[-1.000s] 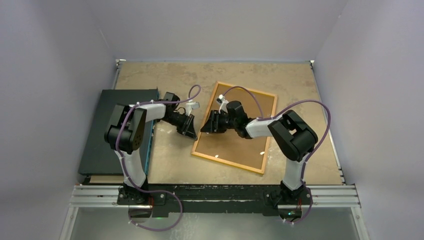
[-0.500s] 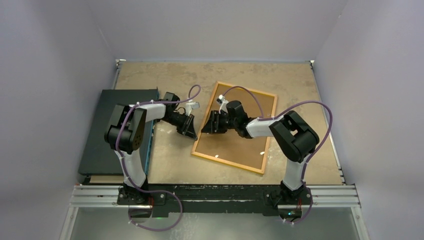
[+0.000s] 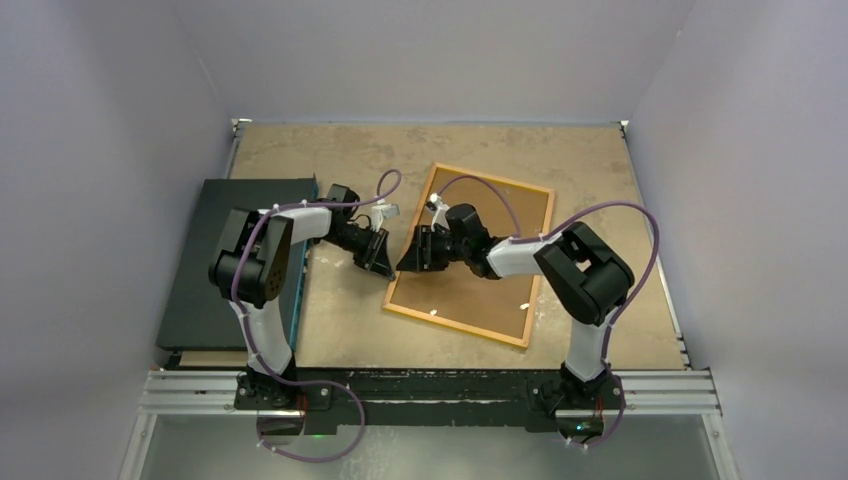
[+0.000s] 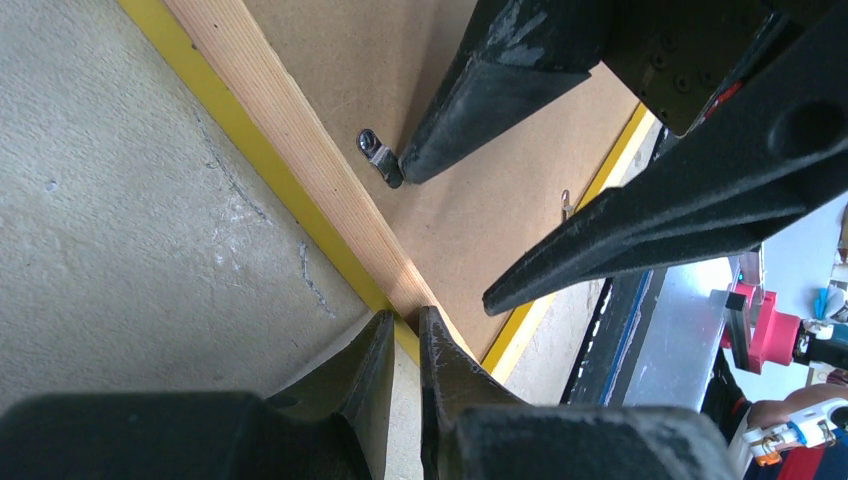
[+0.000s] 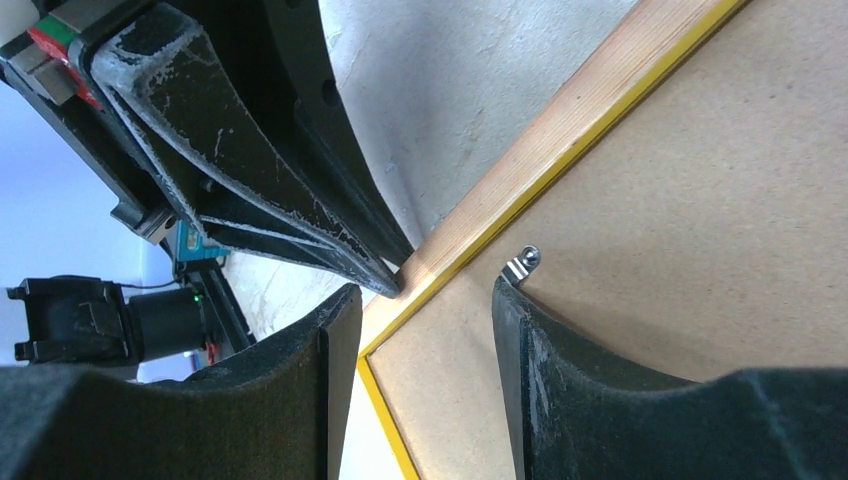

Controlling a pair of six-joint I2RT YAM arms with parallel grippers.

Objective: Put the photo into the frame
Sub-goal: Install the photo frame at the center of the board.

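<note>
Thin yellow-orange rectangular wooden frame [image 3: 456,326] lies back-up on tan desk [image 3: 340,330], right of centre, brown backing board [image 3: 470,295] set in it. Left jaws pressed nearly together, tips touching its left rim. Right jaws spread, one finger [image 5: 600,400] beside small metal clip [image 5: 522,262].

**Two black-and-white robot arms trailing purple cables**

The left arm [image 3: 262,262] and the right arm [image 3: 585,270] look alike: bulky matte-black joint housings joined by smooth white links. A thin purple cable [image 3: 640,225] runs along each arm in loose loops. The left gripper [image 3: 387,270] and the right gripper [image 3: 403,262] are black. Their long, tapered fingers [image 5: 590,400] are scuffed grey-white, and small screws stud the right gripper's body.
</note>
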